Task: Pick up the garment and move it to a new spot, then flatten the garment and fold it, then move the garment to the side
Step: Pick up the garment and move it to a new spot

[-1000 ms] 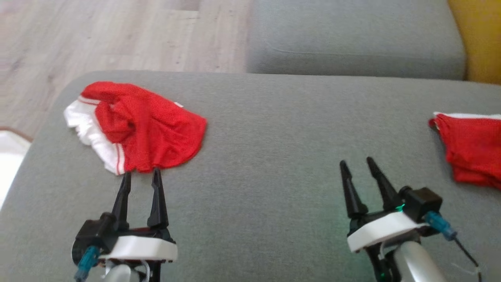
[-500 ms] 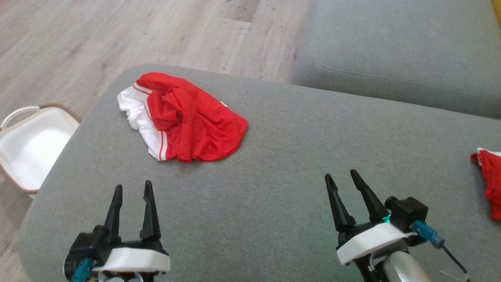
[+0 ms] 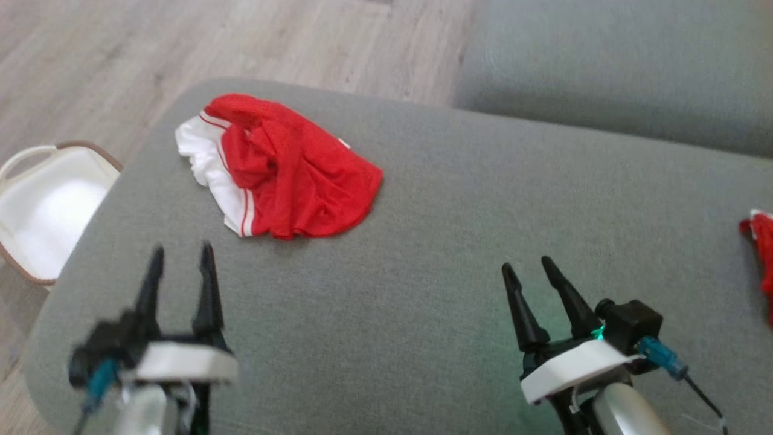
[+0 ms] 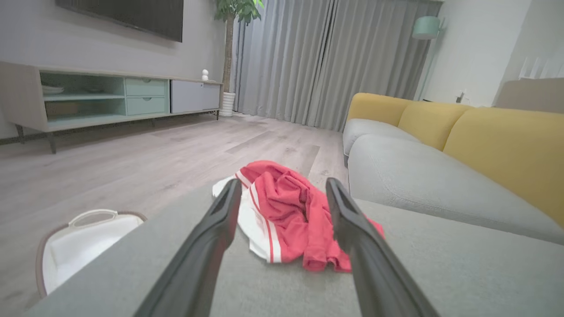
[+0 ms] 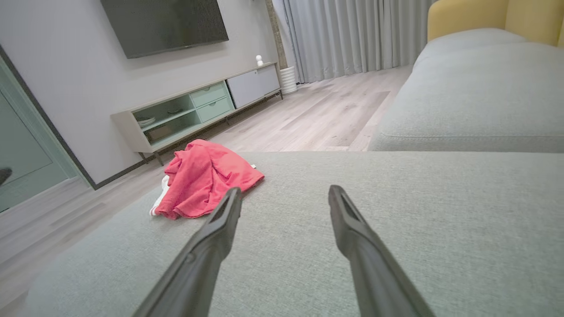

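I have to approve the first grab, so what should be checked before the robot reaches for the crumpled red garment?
1. The left gripper open: ok.
2. The right gripper open: ok.
3. Both empty: ok.
4. The red garment apart from both grippers, on the grey cushion: ok.
5. Garment flat: not ok, crumpled.
6. Gap between left gripper and garment free: ok.

Soft even light, no glare; head view motion-blurred, worst on left gripper (image 3: 182, 246), faint shadow under garment (image 3: 290, 181) ahead of its fingers, green glow at right gripper (image 3: 525, 263) finger bases; wrist views sharp beyond fingers, edges stretched.
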Robot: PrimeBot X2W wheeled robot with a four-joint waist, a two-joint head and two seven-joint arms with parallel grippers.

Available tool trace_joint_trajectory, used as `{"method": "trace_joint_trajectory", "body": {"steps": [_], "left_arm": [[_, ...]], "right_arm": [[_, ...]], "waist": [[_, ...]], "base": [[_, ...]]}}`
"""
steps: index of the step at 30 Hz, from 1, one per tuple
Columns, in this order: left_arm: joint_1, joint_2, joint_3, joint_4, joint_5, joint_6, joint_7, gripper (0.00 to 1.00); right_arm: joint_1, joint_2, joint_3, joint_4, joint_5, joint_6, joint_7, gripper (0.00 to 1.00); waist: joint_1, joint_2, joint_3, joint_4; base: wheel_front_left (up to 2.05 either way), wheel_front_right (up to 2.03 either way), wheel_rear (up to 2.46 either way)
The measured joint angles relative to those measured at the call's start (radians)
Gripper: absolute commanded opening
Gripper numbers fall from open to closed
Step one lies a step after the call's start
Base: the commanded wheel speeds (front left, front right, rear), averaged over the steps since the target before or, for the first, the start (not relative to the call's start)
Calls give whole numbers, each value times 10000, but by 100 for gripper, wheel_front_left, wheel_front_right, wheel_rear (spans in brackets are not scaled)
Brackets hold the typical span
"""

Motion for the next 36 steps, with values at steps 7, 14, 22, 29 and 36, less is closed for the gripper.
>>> {"method": "trace_joint_trajectory", "body": {"steps": [7, 14, 22, 29, 36], "left_arm": [[-3145, 1223, -291, 1085, 144, -284, 1346, 100], [-5695, 2293, -1530, 3223, -970, -378, 3986, 100], [-6679, 3227, -3875, 4172, -3323, -453, 5770, 100], [-6869, 3547, -4738, 4757, -4775, -451, 6761, 82], [-6979, 3639, -5242, 5062, -5166, -451, 6082, 0]], "right_arm": [[-616, -2, -554, -330, -581, 0, 0, 100], [-1468, -8, -892, -746, -934, 0, 2, 100], [-1843, -19, -1007, -993, -965, 0, 2, 100], [-1975, -19, -1014, -1039, -1003, 0, 2, 100], [-2034, -19, -1016, -1030, -1003, 0, 2, 100]], "waist": [[3, 0, 1194, -416], [4, 0, 2489, -970], [3, -1, 3533, -1764], [0, -1, 3859, -2239], [1, -1, 3598, -2333]], "base": [[0, 0, 0], [0, 0, 0], [0, 0, 0], [0, 0, 0], [0, 0, 0]]}}
